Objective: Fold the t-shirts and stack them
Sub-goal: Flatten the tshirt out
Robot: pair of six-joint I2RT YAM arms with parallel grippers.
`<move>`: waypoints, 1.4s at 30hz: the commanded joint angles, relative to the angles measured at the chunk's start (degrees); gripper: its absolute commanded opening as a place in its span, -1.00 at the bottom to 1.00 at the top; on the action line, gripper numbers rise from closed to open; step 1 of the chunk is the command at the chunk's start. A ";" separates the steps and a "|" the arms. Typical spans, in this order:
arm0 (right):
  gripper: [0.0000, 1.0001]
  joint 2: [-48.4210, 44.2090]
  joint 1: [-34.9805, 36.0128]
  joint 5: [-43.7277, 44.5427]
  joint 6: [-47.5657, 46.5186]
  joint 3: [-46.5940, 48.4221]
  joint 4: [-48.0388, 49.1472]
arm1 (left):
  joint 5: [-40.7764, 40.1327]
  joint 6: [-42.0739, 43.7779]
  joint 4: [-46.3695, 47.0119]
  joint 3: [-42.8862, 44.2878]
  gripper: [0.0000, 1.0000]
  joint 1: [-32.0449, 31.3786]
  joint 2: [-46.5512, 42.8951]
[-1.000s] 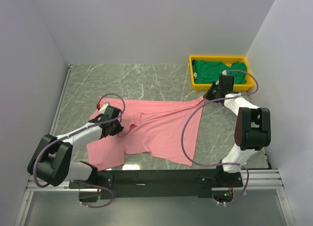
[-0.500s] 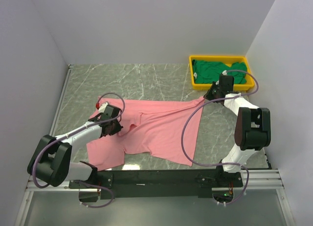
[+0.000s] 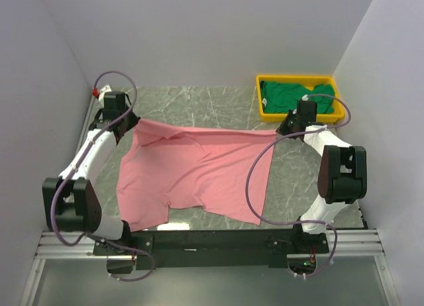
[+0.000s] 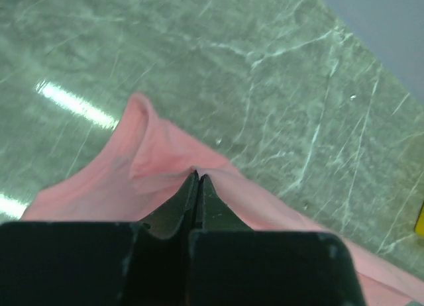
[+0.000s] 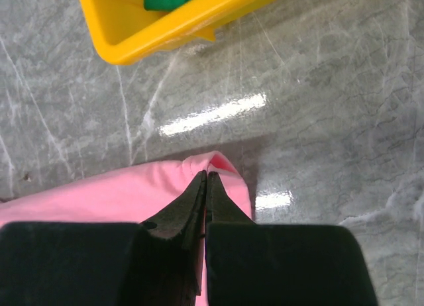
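Your left gripper [image 4: 197,177] is pinched tight on a fold of the plain pink short-sleeved cloth t-shirt [image 3: 199,170] near the far left corner of the grey marbled table [image 3: 199,101]. Your right gripper [image 5: 205,177] is clamped on the other end of that far edge, just beside the yellow rectangular plastic tray [image 3: 298,78] in the far right corner. With both ends held, the far edge runs taut and the cloth lies spread toward the near edge (likely flattening before the fold). The dark green cloth t-shirt [image 3: 285,94] lies bunched in the tray, not yet folded.
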 commanded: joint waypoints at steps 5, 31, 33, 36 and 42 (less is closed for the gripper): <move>-1.00 1.18 0.13 -0.94 1.80 5.10 -1.13 | 7.44 5.31 6.20 10.36 -0.99 2.48 8.21; -1.00 8.66 0.13 -0.94 3.29 12.57 -2.97 | 21.24 9.62 14.48 27.24 -0.99 6.61 26.41; -1.00 9.54 0.13 -0.94 3.47 13.19 -3.23 | 22.29 8.92 13.16 28.55 -0.99 6.69 28.33; -1.00 10.33 0.13 -0.59 3.64 13.89 -3.76 | 23.09 8.48 10.80 30.49 -0.99 6.69 30.62; -1.00 9.72 -0.05 1.69 3.73 14.25 -5.08 | 21.86 9.36 3.40 35.85 -0.99 6.69 34.76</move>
